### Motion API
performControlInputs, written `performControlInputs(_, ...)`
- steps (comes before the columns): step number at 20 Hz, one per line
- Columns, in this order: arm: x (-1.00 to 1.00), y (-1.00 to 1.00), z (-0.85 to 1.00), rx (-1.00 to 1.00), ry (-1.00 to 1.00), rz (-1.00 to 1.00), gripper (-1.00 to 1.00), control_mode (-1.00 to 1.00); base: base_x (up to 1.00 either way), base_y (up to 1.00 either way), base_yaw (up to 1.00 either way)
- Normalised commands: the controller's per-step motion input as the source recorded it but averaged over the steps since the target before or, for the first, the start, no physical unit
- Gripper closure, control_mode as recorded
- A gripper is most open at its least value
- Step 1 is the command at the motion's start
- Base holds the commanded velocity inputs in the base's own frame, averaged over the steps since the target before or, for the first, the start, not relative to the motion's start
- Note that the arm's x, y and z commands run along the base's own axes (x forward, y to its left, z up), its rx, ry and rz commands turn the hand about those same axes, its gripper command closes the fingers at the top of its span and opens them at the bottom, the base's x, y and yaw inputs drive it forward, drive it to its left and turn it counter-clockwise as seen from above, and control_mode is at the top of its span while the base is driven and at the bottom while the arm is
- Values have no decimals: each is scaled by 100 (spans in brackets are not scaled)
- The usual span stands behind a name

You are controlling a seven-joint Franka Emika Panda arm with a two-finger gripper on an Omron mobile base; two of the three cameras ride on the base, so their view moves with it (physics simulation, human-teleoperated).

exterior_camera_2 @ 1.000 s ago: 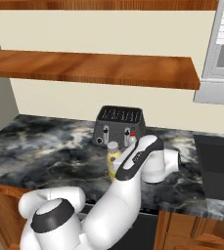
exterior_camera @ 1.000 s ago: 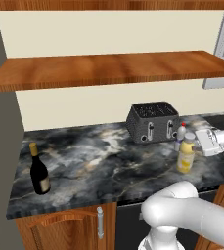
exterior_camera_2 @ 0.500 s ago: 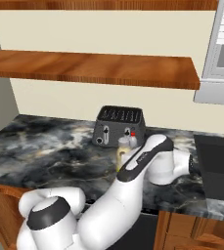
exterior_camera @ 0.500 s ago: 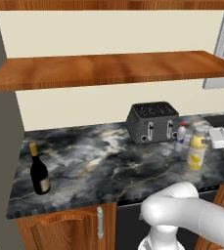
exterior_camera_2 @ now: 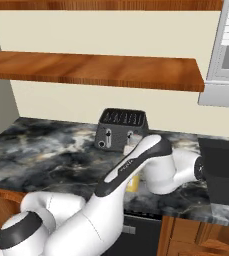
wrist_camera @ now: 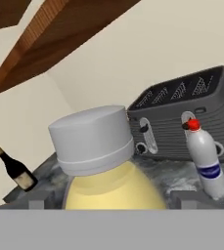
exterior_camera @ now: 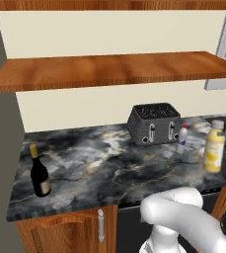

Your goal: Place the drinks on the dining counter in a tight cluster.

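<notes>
The arm reaches right and low across the marbled worktop (exterior_camera: 109, 163). Gripper (wrist_camera: 113, 202) jaws stand wide, one tip on either side of the yellow juice bottle (exterior_camera: 214, 152), gripping and carrying it. From left: wine bottle (exterior_camera: 39, 173) near the left edge, open stone, toaster (exterior_camera: 154, 123), small red-capped bottle (exterior_camera: 182, 139) just beside it, then the juice bottle near the front edge.

Crowded by the toaster, open counter to its left

The toaster (exterior_camera: 154, 123) stands just behind the small clear bottle (exterior_camera: 182, 139) and near the juice bottle (exterior_camera: 214, 152); the counter (exterior_camera: 99, 163) between toaster and wine bottle (exterior_camera: 39, 173) lies bare, under the wooden shelf (exterior_camera: 109, 69).
</notes>
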Motion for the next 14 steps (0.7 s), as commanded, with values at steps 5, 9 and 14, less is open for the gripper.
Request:
performControlInputs(5, -54, 28, 41, -3, -5, -4, 100, -100, 0, 0, 0)
performControlInputs(9, -39, 30, 49, -9, -15, 0, 100, -100, 0, 0, 0)
performControlInputs(14, -31, 43, 42, -12, -13, 0, 100, -100, 0, 0, 0)
